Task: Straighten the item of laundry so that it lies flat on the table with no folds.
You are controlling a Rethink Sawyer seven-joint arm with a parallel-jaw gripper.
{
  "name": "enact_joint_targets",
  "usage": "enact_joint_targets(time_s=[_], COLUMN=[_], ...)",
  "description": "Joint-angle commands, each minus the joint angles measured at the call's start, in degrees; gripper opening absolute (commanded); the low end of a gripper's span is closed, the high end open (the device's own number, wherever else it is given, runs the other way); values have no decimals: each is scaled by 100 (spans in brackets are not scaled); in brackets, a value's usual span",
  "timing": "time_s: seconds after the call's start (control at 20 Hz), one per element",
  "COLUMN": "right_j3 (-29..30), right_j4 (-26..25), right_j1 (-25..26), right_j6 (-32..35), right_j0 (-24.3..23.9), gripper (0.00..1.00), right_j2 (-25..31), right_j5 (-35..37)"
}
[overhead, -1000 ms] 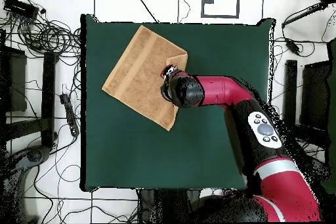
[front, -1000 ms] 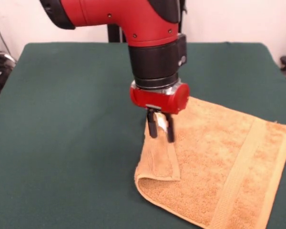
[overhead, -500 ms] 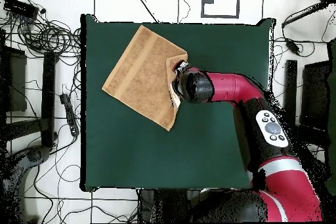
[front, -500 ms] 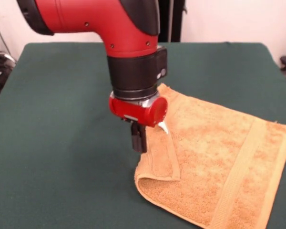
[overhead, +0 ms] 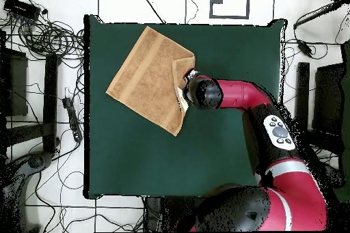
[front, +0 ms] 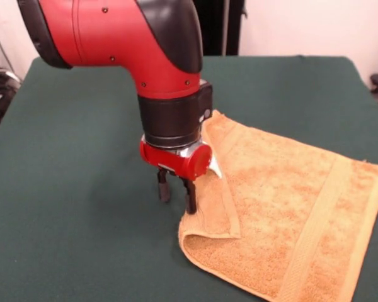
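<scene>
I see my hand low over the bench, its two fingers spread apart and grasping nothing. Just beside it on the right in the front view lies the towel, with its nearest edge folded over into a flap. A small white tag shows behind the hand.

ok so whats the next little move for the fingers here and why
Probably close on the folded flap's edge. The gripper is open and low at the towel, one of its fingers against the doubled-over strip and the other over bare table. That fold is what's left to flatten, so it needs gripping before pulling out.
</scene>
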Motion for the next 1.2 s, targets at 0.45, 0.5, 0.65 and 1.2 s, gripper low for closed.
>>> enact_joint_targets(time_s=[0.45, 0.5, 0.65, 1.2], right_j3=[237, 180, 260, 376], right_j4=[578, 580, 798, 973], right_j1=[-1557, -1603, -1643, -234], right_j6=[-56, -120, -100, 424], right_j0=[971, 971, 883, 883], gripper=[100, 100, 100, 100], right_j2=[-384, -381, -166, 14], right_j5=[1951, 2032, 2080, 219])
